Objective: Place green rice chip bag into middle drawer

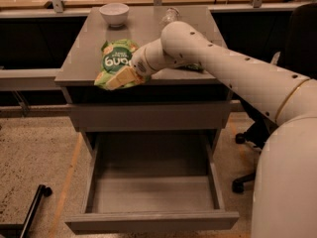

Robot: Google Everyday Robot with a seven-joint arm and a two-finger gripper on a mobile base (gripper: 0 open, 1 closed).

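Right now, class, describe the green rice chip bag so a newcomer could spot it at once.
Find the grey cabinet whose middle drawer stands pulled out. On its top, at the front left edge, lies the green rice chip bag, with the arm's tool at its lower right. Unlike the white bowl behind it, it is crinkly, light green, with a round dark-green logo.

Greens on grey
Light-green chip bag (116,58) with dark-green logo, white letters; cream gripper (122,77) on it; grey drawer (151,196); white bowl (114,13).
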